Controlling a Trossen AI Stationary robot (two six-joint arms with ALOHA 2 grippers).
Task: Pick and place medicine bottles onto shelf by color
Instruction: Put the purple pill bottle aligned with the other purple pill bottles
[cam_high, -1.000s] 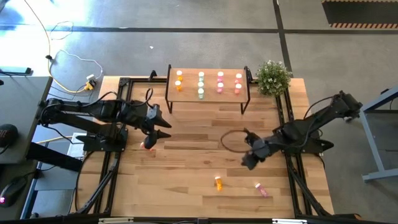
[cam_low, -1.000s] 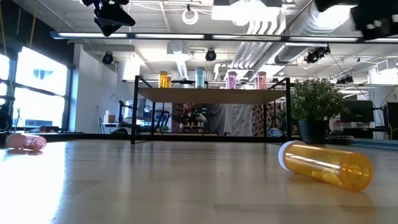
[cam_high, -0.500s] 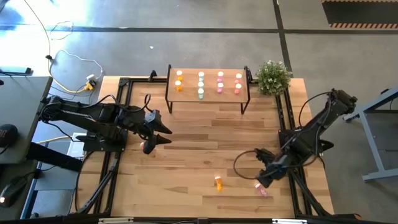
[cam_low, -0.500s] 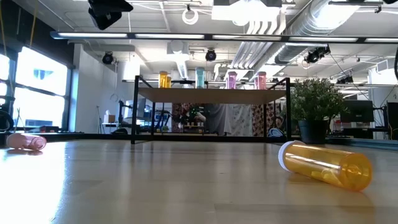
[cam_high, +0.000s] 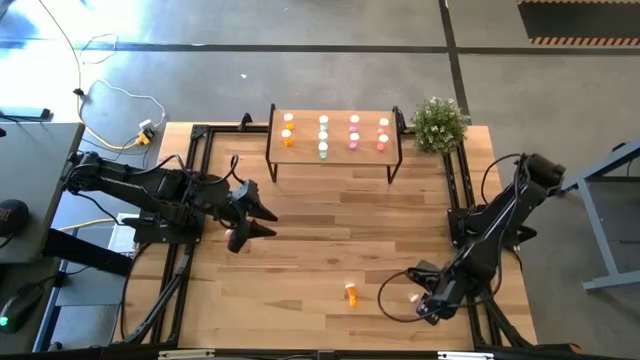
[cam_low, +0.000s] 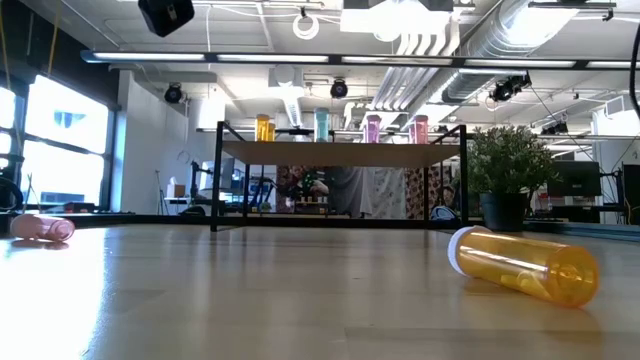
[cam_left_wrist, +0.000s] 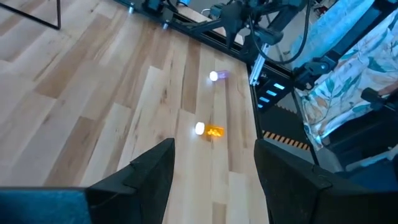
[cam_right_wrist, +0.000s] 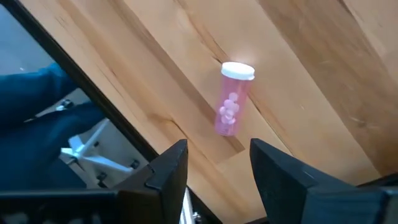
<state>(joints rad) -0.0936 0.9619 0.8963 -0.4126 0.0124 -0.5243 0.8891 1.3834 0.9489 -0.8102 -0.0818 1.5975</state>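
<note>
A pink bottle (cam_right_wrist: 231, 106) with a white cap lies on its side near the table's near right corner (cam_high: 414, 297). My right gripper (cam_right_wrist: 214, 180) hangs open just above it, pointing steeply down (cam_high: 430, 307), touching nothing. An orange bottle (cam_high: 351, 292) lies on its side a little to the left (cam_low: 522, 265). My left gripper (cam_left_wrist: 214, 180) hovers open and empty over the table's left part (cam_high: 257, 220), with another pink bottle (cam_low: 40, 228) lying below it. The shelf (cam_high: 335, 150) at the far edge carries upright orange, green and pink bottles (cam_high: 323, 135).
A potted plant (cam_high: 440, 123) stands right of the shelf. Black frame rails (cam_high: 465, 200) run along both table sides. A black cable loop (cam_high: 392, 300) lies by my right gripper. A person's blue sleeve (cam_right_wrist: 37, 106) shows past the near edge.
My right gripper has swung from the table's middle toward the near right corner and sunk, tipping more steeply downward, and now hangs over the lying pink bottle. The bottles have not moved.
</note>
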